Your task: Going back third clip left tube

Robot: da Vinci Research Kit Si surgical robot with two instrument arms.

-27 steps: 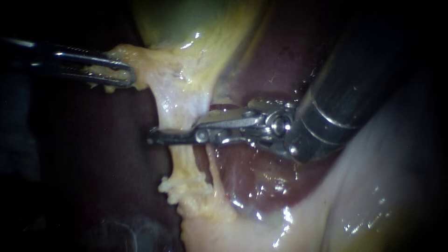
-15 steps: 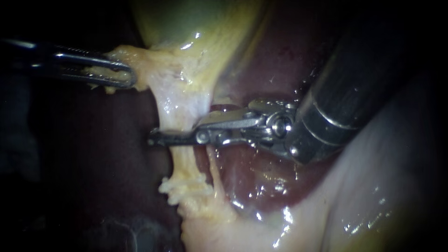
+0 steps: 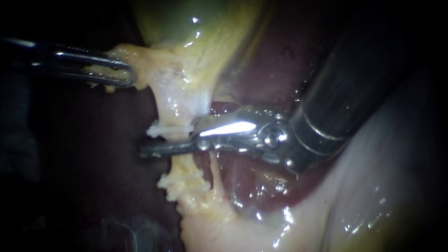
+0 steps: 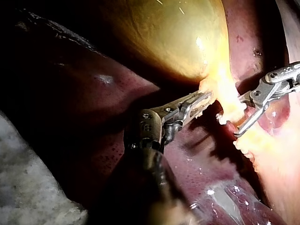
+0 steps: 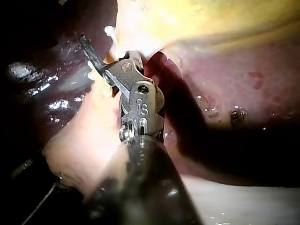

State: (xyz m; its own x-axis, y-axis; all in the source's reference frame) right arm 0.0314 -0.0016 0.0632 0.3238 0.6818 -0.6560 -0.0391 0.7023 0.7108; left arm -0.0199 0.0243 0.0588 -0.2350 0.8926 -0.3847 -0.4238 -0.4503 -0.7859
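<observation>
The right instrument (image 3: 168,140) is positioned across the left tube (image 3: 183,164) with its jaws parted. In the left wrist view a clear gap is seen between them and the tube lies in that gap, so the tube is straddled, not clamped. A pale bunched ridge is seen on the tube just above the lower jaw. Whether it is a clip cannot be told, but a pale clip is made out lower on the tube. The step is therefore judged to be at its start: the jaws are released, but the withdrawal from the tube is not yet done.

The left instrument (image 3: 126,75) is clenched on the pale tissue (image 3: 140,65) at the far left, below the gallbladder (image 3: 196,28). The tube appears to be kept taut by this hold.

Just right of the tube a thin strand (image 3: 215,175) is found, close to the jaw hinge; contact with it is to be avoided. The liver (image 3: 252,179) behind is wet and glossy. Dark free space is available left of the tube. The near right is bounded by a pale fold (image 3: 373,186).
</observation>
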